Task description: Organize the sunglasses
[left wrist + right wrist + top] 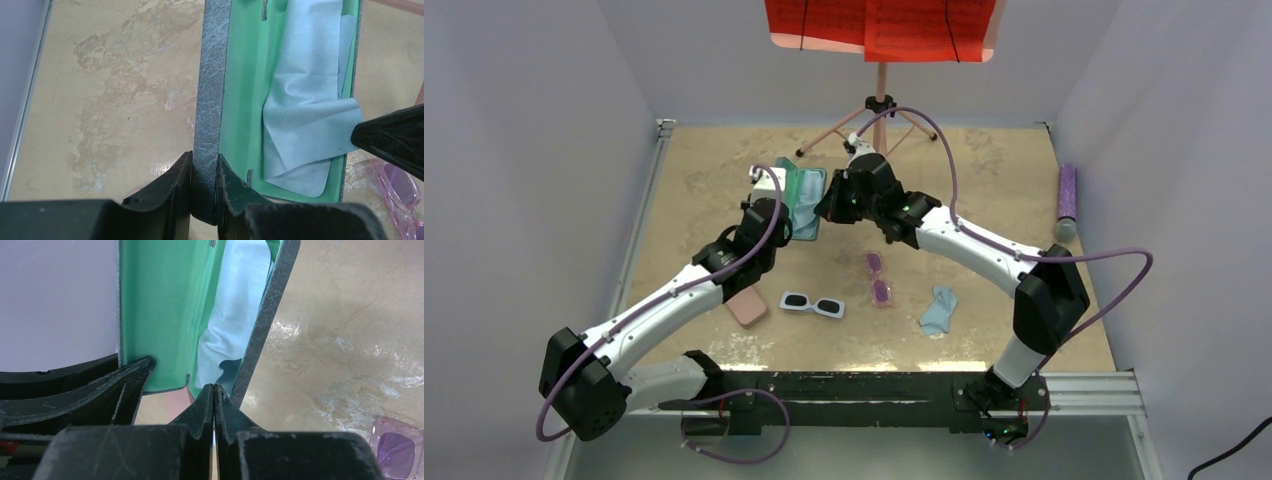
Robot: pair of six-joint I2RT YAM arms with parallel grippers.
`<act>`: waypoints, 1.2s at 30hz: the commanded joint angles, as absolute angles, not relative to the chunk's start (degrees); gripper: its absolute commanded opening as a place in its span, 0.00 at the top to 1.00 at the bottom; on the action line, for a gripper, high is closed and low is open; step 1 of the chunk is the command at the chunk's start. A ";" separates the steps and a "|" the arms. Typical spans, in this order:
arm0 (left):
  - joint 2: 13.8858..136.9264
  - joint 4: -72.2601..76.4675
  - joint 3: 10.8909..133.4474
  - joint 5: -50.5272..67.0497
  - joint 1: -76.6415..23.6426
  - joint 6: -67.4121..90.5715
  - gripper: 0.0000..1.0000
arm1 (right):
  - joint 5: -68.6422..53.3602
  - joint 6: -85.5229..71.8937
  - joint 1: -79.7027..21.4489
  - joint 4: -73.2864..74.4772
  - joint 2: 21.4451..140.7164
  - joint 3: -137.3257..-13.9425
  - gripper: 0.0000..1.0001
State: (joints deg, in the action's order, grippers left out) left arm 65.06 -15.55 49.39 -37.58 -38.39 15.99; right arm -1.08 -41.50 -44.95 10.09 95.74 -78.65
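Observation:
The white sunglasses (812, 304) and the pink sunglasses (879, 278) lie on the table in front of the arms, both apart from the grippers. The pink sunglasses (400, 195) (395, 447) also show at the edge of both wrist views. A grey-blue case (806, 200) stands open, green inside, with a light blue cloth (305, 100) (235, 315) in it. My left gripper (782, 215) (205, 162) is shut on the case's raised grey lid (211, 100). My right gripper (824, 212) (214, 387) is shut, its tips at the cloth's near edge; I cannot tell whether any cloth is pinched.
A pink case (746, 307) lies near the left arm. A second light blue cloth (939, 310) sits right of the pink sunglasses. A purple cylinder (1066, 200) lies at the right edge. A tripod stand (879, 105) with a red sheet stands at the back.

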 commanded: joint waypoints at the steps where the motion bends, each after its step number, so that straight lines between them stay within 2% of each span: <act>1: 64.42 -12.12 52.93 -38.43 -38.62 18.08 1.00 | -3.55 -44.20 -44.78 9.56 96.91 -80.16 1.00; 11: 64.60 -11.85 53.01 -38.79 -38.59 18.45 1.00 | -6.59 -47.40 -45.09 8.33 96.96 -78.12 1.00; 21: 64.54 -12.02 53.35 -38.92 -38.58 18.98 1.00 | -2.41 -47.39 -46.23 11.23 95.75 -76.98 0.98; 22: 64.54 -12.02 53.39 -38.79 -38.62 18.98 1.00 | -2.22 -47.36 -46.26 11.48 95.77 -76.91 0.96; 26: 64.79 -12.12 53.35 -37.99 -38.59 18.88 1.00 | -2.59 -47.55 -46.42 11.35 95.74 -76.55 0.79; 31: 64.95 -13.60 52.99 -37.84 -38.58 19.00 1.00 | -1.34 -44.31 -46.58 12.83 93.14 -76.64 0.67; 34: 64.92 -15.14 51.97 -37.88 -38.59 20.23 1.00 | -1.12 -39.95 -46.72 12.79 88.32 -74.33 0.52; 35: 64.97 -15.61 51.30 -37.65 -38.63 20.85 1.00 | -0.38 -38.94 -46.68 12.78 86.65 -72.74 0.42; 36: 65.02 -15.79 50.61 -37.05 -38.62 21.22 1.00 | -0.20 -38.34 -46.67 13.31 84.82 -71.06 0.40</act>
